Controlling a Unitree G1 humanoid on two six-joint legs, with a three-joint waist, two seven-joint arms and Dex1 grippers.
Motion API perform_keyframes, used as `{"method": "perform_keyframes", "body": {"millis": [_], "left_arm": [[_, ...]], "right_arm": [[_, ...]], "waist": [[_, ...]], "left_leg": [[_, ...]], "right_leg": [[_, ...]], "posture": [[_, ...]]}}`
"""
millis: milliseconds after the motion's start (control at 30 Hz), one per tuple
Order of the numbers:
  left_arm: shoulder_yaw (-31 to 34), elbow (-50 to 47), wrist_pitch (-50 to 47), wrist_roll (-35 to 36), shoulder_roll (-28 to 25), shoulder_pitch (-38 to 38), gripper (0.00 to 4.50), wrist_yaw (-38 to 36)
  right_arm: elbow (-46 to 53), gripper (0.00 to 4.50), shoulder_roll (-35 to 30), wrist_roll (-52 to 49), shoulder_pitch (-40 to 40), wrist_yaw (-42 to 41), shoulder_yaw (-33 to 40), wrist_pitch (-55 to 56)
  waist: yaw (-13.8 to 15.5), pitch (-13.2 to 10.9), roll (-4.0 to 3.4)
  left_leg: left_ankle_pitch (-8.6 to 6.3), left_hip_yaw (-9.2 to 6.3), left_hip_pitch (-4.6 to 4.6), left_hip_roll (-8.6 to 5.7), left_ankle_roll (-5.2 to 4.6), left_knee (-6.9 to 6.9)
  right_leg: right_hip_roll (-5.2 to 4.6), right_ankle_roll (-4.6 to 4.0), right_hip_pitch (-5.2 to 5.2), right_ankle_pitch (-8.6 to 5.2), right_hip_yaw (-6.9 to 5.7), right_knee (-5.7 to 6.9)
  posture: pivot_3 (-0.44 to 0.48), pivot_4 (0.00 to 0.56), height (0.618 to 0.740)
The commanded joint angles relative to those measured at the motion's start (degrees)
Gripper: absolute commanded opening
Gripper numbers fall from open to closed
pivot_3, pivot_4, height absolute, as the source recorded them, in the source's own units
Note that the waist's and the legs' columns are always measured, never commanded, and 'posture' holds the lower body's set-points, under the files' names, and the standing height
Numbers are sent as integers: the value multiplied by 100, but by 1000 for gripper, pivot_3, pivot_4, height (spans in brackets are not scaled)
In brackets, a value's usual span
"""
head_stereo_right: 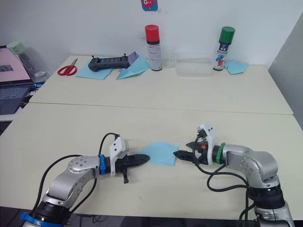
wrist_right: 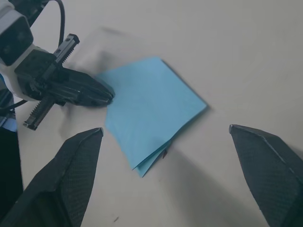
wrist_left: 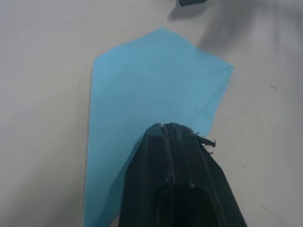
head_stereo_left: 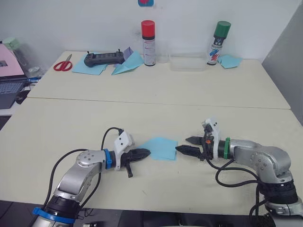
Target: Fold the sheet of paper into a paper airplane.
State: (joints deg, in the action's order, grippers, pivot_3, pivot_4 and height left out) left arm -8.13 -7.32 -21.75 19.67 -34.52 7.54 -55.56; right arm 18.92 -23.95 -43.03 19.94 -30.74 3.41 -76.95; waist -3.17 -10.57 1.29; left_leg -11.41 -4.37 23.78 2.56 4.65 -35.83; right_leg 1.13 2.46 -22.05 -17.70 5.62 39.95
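I have the sheet [head_stereo_left: 160, 148] folded once, lying flat on the near table [head_stereo_left: 156, 109] between both grippers. My left gripper [head_stereo_left: 144, 153], fingers together, presses its left edge; my right gripper [head_stereo_left: 185, 145] moves, opening, near the right edge. Next I judge a corner fold, needing a lifted edge. Spray cans [head_stereo_left: 148, 42] stand far back.

Far edge: scissors [head_stereo_left: 62, 65], red-capped can [head_stereo_left: 148, 42], green-capped can [head_stereo_left: 218, 42], clear tray [head_stereo_left: 188, 62].
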Motion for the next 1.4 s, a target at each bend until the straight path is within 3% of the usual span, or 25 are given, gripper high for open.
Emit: {"method": "perform_keyframes", "body": {"millis": [33, 233, 533, 667, 767, 900, 1200, 1233, 1400], "left_arm": [[-101, 46, -60, -115, 13, -84, 0, 38], [-107, -69, -102, -100, 23, -162, 0, 61], [-164, -61, -91, -117, 46, -121, 0, 87], [-150, -49, -79, -124, 1, -115, 0, 59], [-146, -50, -85, -125, -28, -116, 0, 40], [-148, -39, -78, -133, -35, -111, 0, 39], [-162, -104, -163, -130, -90, -71, 0, -22], [-163, -106, -168, -129, -95, -68, 0, -29], [-176, -104, -191, -134, -134, -49, 0, -87]], "right_arm": [[-44, 4477, 331, -192, 192, 413, 249, -695], [-269, 4477, 1124, -156, 396, 888, 672, -1376], [-1047, 4477, 2140, -121, 801, 1191, 1334, -1410], [-1124, 4477, 2158, -130, 819, 1086, 1215, -1206], [-1047, 4477, 1843, -11, 677, 721, 625, -638], [-1065, 3575, 1573, 29, 568, 433, 187, -205], [-1118, 225, 1267, 394, 341, 61, -459, 865], [-1146, 20, 1228, 423, 346, 36, -505, 907], [-1241, 20, 1065, 623, 383, -117, -739, 1318]], "waist": [[-6, 1, -2], [-12, 9, -5], [-29, 12, -8], [-44, 12, -8], [-57, 12, -9], [-58, 12, -9], [-60, 12, -8], [-62, 12, -8], [-60, 12, -8]], "left_leg": [[0, 0, 0, 0, 0, 0], [0, 2, -1, 1, 0, 1], [0, 2, 0, 3, 0, 5], [0, 3, 0, 3, 0, 7], [0, 5, 1, 3, 0, 9], [0, 6, 2, 3, 0, 12], [0, 8, 6, 3, 0, 13], [0, 8, 5, 3, 0, 12], [0, 8, 4, 3, 0, 11]], "right_leg": [[0, 0, 0, 0, 0, 0], [0, 1, 0, 0, 2, -1], [3, 0, -3, 0, 2, -1], [4, 0, -6, 0, 3, -2], [3, 0, -8, -1, 4, -4], [3, -1, -10, -1, 5, -6], [2, 0, -12, -1, 7, -10], [2, 0, -12, -1, 7, -10], [2, 0, -12, -1, 8, -10]], "posture": [[0, 150, 740], [0, 150, 740], [0, 150, 740], [0, 150, 740], [0, 150, 740], [0, 150, 740], [0, 150, 740], [0, 150, 740], [0, 150, 740]]}}
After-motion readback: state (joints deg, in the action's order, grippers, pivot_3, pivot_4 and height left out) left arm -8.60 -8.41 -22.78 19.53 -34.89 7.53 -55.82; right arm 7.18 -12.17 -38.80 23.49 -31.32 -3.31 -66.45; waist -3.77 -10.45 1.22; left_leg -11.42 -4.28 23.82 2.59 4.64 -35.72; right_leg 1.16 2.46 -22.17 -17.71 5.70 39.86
